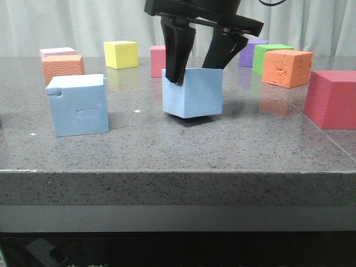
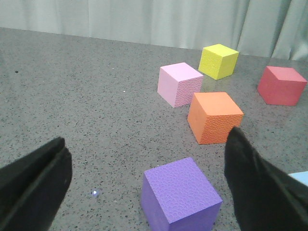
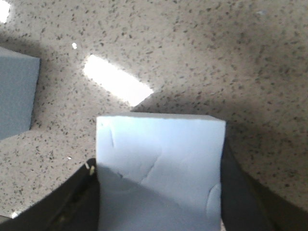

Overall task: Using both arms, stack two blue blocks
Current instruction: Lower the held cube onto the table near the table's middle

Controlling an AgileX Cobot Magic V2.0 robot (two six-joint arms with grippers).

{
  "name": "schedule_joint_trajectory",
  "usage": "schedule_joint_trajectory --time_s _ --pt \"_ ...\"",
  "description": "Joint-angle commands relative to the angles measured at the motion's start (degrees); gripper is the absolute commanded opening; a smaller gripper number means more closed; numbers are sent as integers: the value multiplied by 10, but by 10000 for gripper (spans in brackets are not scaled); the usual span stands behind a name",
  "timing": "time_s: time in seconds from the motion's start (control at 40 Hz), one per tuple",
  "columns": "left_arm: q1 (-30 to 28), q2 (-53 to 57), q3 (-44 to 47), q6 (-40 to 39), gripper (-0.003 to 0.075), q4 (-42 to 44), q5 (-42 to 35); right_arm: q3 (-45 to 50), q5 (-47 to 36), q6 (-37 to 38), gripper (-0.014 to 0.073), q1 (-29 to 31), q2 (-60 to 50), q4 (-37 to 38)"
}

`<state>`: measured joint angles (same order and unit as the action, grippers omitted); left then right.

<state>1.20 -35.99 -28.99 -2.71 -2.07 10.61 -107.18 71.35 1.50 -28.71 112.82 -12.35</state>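
Observation:
The plainer blue block (image 1: 192, 93) is at the table's middle, slightly tilted, with a thin shadow under it; I cannot tell whether it still touches the table. My right gripper (image 1: 194, 69) comes down from above and is shut on its sides. The right wrist view shows this block (image 3: 161, 159) between the dark fingers (image 3: 79, 197). The dented blue block (image 1: 78, 105) stands alone at the left, and its edge shows in the right wrist view (image 3: 17, 96). My left gripper (image 2: 147, 139) is open, with nothing held, over bare table near a purple cube (image 2: 180, 195).
Other cubes stand around: orange (image 1: 62, 68), pink (image 1: 55, 52), yellow (image 1: 121, 54) and red (image 1: 157, 60) at the back left; purple (image 1: 251, 51), green (image 1: 270, 55) and orange (image 1: 286, 68) at the back right. A large red cube (image 1: 332, 99) sits by the right edge.

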Motion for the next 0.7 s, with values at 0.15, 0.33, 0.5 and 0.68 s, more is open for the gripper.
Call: schedule_joint_trajectory --time_s 0.15,0.33,0.5,0.68 --pt "0 -2 -22 -3 628 0 -48 -14 5 -1 400 -2 -32 -8" --pt "0 -2 -22 -3 628 0 -48 -14 5 -1 406 -2 -32 -13" --pt "0 -2 -22 -3 628 0 -48 -14 6 -1 507 -2 -32 -22" --pt "0 -2 -22 -3 628 0 -48 -14 6 -1 572 -2 -32 -22"
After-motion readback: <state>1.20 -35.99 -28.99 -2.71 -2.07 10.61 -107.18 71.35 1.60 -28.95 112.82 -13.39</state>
